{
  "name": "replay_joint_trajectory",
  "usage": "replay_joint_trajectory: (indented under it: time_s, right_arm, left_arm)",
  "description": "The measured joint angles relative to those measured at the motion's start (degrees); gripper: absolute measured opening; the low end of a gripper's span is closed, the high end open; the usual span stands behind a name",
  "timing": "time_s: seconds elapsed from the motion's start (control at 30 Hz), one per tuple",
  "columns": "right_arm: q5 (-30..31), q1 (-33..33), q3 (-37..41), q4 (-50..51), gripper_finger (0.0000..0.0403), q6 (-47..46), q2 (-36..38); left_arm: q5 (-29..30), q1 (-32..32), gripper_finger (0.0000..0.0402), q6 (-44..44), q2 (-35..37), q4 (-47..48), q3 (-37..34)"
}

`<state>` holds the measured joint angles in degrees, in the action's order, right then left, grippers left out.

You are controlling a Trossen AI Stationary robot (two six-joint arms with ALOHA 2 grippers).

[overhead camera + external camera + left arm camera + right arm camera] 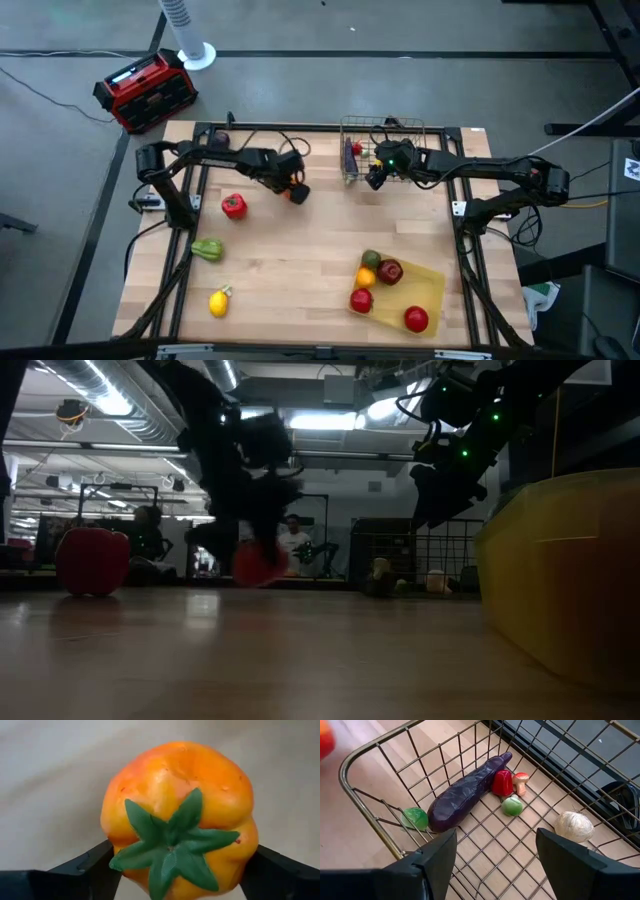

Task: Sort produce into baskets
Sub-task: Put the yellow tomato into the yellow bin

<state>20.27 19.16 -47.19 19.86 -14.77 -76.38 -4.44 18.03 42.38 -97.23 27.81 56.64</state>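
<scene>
My left gripper is left of the table's middle, toward the far side, shut on an orange pepper whose green stem cap faces my wrist. My right gripper hangs open over the near rim of the wire basket with nothing between its fingers. In the basket lie a purple eggplant, a small red pepper, a mushroom, two green pieces and a white bulb. The yellow tray at the near right holds red apples, an orange and a green fruit. My left gripper pinches the orange pepper between its two fingers, one on each opposite side near the stem end. The fingers slant down from above. The pepper sits low over the table; whether its underside touches the wood I cannot tell.
On the table's left lie a red pepper, a green pepper and a lemon. A dark purple piece sits at the far left corner. A red-and-black box stands on the floor beyond the table.
</scene>
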Motion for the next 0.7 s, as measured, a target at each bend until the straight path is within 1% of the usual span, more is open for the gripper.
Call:
replay_joint_trajectory:
  time_s: [0.13, 0.23, 0.47, 0.57, 0.7]
  right_arm:
    - [-0.6, -0.1, 0.0, 0.1, 0.0269, 0.1, 1.2]
    - [-3.1, -0.1, 0.0, 0.1, 0.0269, 0.1, 3.5]
    - [-7.1, -0.1, 0.0, 0.0, 0.0269, 0.2, 12.1]
    - [-10.4, -0.1, 0.0, 0.0, 0.0269, 0.2, 16.0]
    - [-14.8, -0.1, 0.0, -0.1, 0.0269, 0.2, 19.9]
  left_arm:
    - [-2.6, -5.5, 0.0316, 2.7, 0.0, -9.1, 0.0]
    - [-2.9, -9.4, 0.0316, 4.1, 0.0, -16.0, 0.0]
    - [-2.9, -16.3, 0.0316, 9.0, 0.0, -30.7, 0.0]
    - [-1.3, -18.7, 0.0316, 10.6, 0.0, -38.2, 0.0]
    - [3.4, -22.2, 0.0316, 11.2, 0.0, -47.2, 0.1]
